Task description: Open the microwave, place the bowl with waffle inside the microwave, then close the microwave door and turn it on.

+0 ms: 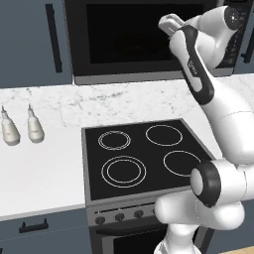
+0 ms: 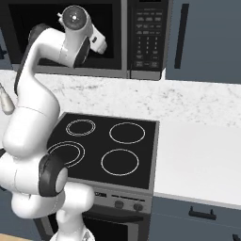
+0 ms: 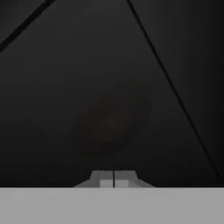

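The black microwave (image 1: 149, 74) hangs above the stove, and its keypad panel (image 2: 147, 37) is on the right. The microwave door (image 1: 124, 34) looks flush with the front. My gripper (image 1: 170, 23) is raised right in front of the door's dark window, near its right side, and it also appears as the white hand (image 2: 100, 44). In the hand view my gripper (image 3: 113, 179) has its two tips pressed together, shut on nothing. A dim round shape (image 3: 109, 122) shows in the darkness ahead; I cannot tell whether it is the bowl. The waffle is out of view.
A black stovetop (image 1: 144, 156) with several burner rings lies below the arm. Two pale bottles (image 1: 22, 128) stand on the white counter (image 1: 39, 173) to the left. Blue-grey cabinet doors with black handles (image 2: 179, 35) flank the microwave. More white counter (image 2: 202, 160) lies to the right.
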You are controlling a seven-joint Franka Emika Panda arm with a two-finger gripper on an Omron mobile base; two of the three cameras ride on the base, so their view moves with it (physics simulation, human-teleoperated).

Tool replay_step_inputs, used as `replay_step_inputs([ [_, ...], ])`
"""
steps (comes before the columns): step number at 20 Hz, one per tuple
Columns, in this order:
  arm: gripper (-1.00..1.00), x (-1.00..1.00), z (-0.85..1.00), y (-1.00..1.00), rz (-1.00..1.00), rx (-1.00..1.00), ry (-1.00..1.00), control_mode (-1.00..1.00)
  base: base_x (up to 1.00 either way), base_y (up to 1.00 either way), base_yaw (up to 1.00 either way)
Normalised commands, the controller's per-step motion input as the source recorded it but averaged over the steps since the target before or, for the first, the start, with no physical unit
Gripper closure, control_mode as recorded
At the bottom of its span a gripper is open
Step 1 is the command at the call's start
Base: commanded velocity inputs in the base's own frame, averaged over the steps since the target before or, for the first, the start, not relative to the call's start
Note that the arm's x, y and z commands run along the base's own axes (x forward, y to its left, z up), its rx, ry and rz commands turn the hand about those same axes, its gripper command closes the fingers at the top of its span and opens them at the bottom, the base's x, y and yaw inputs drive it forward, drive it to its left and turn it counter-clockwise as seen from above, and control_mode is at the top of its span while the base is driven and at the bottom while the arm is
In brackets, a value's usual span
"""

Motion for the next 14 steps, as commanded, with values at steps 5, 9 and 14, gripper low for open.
replay_step_inputs([
  [5,1.0,0.86,-0.36,0.0,0.22,0.2,-0.06,-1.0,0.0,0.0,0.0],
  [9,1.0,-0.62,-0.1,-0.4,-0.04,0.19,-0.4,-1.0,0.0,0.0,0.0],
  [14,1.0,-1.0,0.0,-0.88,-0.11,0.31,-0.16,-1.0,0.0,0.0,0.0],
])
